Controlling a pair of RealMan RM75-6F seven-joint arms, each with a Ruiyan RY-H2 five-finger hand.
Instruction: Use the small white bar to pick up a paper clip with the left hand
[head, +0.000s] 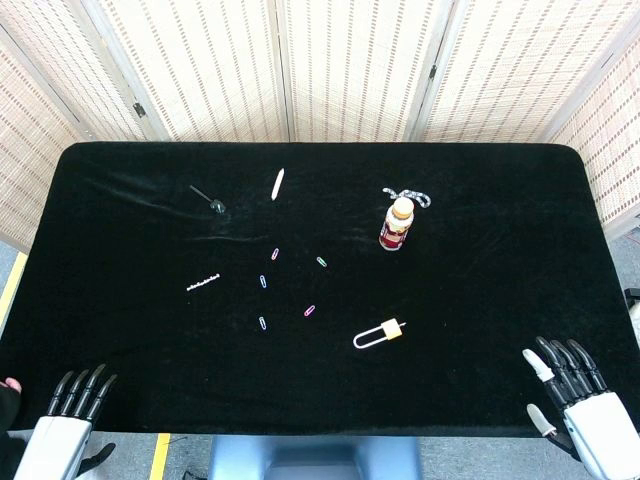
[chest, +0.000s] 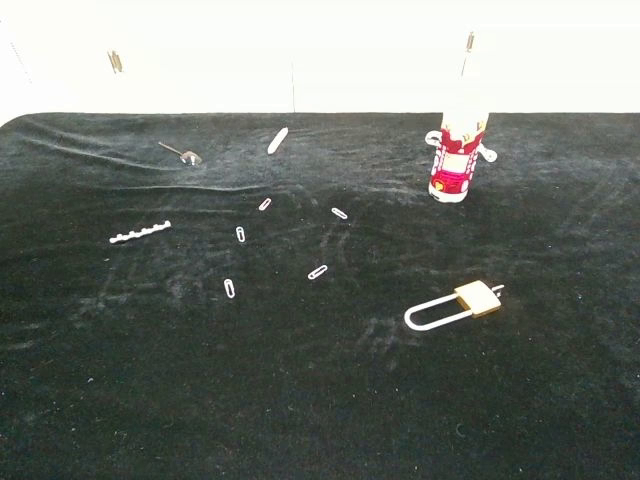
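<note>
The small white bar (head: 278, 182) (chest: 277, 140) lies on the black cloth toward the far middle-left of the table. Several coloured paper clips (head: 275, 254) (chest: 265, 204) are scattered in front of it around the table's centre. My left hand (head: 72, 404) rests at the near left edge, fingers apart and holding nothing, far from the bar. My right hand (head: 577, 396) sits at the near right corner, fingers spread and empty. Neither hand shows in the chest view.
A small dark spoon (head: 208, 198) (chest: 181, 153) lies left of the bar. A white toothed strip (head: 203, 283) (chest: 139, 233) is further left. A red-labelled bottle (head: 397, 224) (chest: 456, 152) stands right of centre, a cord (head: 407, 195) behind it. A padlock (head: 380, 333) (chest: 455, 304) lies nearer.
</note>
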